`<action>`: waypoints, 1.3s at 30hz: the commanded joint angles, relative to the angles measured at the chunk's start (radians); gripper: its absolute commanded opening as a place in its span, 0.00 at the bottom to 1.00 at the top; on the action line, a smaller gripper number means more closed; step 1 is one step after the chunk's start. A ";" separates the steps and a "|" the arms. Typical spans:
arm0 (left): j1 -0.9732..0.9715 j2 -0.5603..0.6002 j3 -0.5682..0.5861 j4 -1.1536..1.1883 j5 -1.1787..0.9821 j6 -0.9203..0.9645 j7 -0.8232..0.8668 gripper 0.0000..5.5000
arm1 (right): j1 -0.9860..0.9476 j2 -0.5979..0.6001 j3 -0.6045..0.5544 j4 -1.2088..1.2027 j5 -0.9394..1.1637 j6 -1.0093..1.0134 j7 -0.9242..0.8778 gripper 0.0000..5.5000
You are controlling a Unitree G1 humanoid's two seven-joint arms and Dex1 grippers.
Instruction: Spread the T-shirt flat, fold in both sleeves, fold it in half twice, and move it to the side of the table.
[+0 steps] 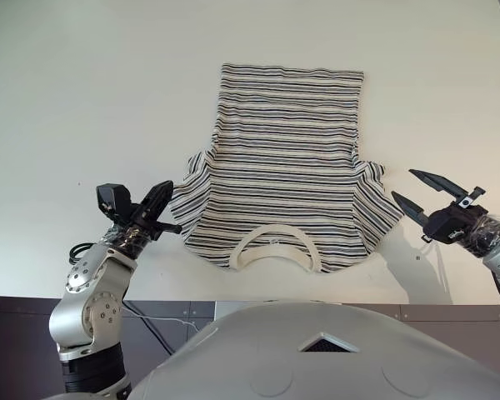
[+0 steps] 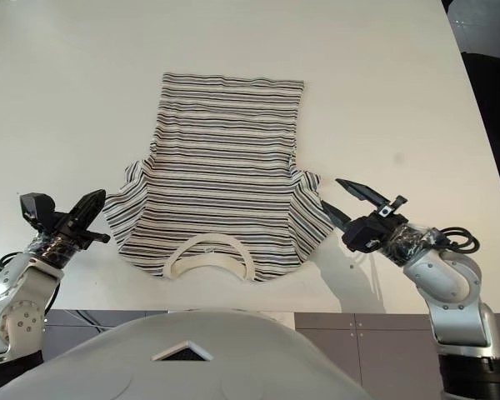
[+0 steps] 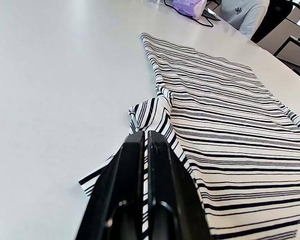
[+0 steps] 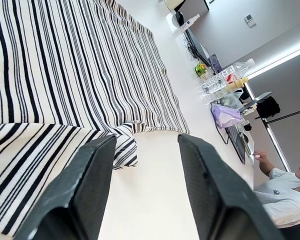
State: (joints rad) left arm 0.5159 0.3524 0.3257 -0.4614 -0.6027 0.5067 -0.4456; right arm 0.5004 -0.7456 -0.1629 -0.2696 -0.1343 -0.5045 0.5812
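table (image 1: 67, 100): t-shirt (image 1: 287, 158) lies btwn l fingers (image 1: 158, 200) & r fingers (image 1: 433, 181).

This looks like an office or lab room. A long white worktop (image 1: 83, 100) carries desk clutter at its far end: water bottles (image 4: 225, 80), a purple pouch (image 4: 224, 114), a dark flat device (image 4: 238, 142) and black cables (image 4: 192, 47). A small control panel (image 4: 249, 20) sits on the grey wall (image 4: 225, 30) behind it.
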 commanded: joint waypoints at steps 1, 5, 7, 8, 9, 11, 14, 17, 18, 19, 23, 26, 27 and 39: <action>0.006 0.019 0.024 0.019 0.025 -0.026 -0.007 0.11 | -0.001 -0.010 0.008 0.002 -0.015 -0.005 0.009 0.41; 0.017 0.052 0.038 0.034 0.035 -0.025 -0.044 0.22 | 0.003 -0.008 0.010 0.000 -0.023 0.000 0.004 0.41; 0.013 0.068 0.026 0.049 0.042 -0.026 -0.066 0.27 | 0.001 -0.005 0.014 0.000 -0.031 0.002 0.000 0.41; 0.012 0.073 0.020 0.057 0.047 -0.029 -0.076 0.29 | -0.001 -0.003 0.016 -0.001 -0.034 0.004 -0.001 0.41; 0.011 0.075 0.017 0.065 0.051 -0.033 -0.083 0.33 | -0.003 -0.003 0.018 -0.001 -0.035 0.006 -0.001 0.41; 0.012 0.084 0.007 0.077 0.049 -0.027 -0.105 0.38 | -0.001 -0.004 0.017 0.007 -0.038 0.000 -0.004 0.41; -0.017 0.079 0.007 0.105 -0.022 0.047 -0.124 0.38 | -0.001 -0.004 0.017 0.008 -0.042 0.001 -0.006 0.41; -0.052 0.079 0.024 0.147 -0.077 0.108 -0.128 0.38 | -0.005 -0.005 0.020 0.009 -0.048 0.004 -0.007 0.41; -0.056 0.080 0.030 0.155 -0.090 0.119 -0.131 0.38 | -0.003 -0.005 0.019 0.012 -0.049 0.001 -0.008 0.41; -0.057 0.081 0.033 0.158 -0.100 0.128 -0.134 0.38 | 0.000 -0.005 0.017 0.012 -0.050 -0.001 -0.009 0.41; -0.071 0.084 0.026 0.161 -0.116 0.158 -0.132 0.38 | 0.006 -0.002 0.017 0.008 -0.054 0.002 -0.012 0.41; -0.085 0.077 0.039 0.170 -0.117 0.163 -0.116 0.38 | 0.005 -0.003 0.020 0.012 -0.056 0.000 -0.013 0.41; -0.084 0.076 0.051 0.168 -0.120 0.162 -0.111 0.38 | 0.006 -0.005 0.019 0.014 -0.058 0.000 -0.013 0.41; -0.066 0.142 0.069 0.210 -0.022 0.074 -0.162 0.38 | 0.008 0.001 0.033 0.006 -0.073 0.011 -0.019 0.41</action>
State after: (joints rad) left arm 0.4588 0.4770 0.4168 -0.2682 -0.6509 0.5922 -0.5908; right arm 0.5167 -0.7452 -0.1351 -0.2562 -0.2007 -0.5021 0.5623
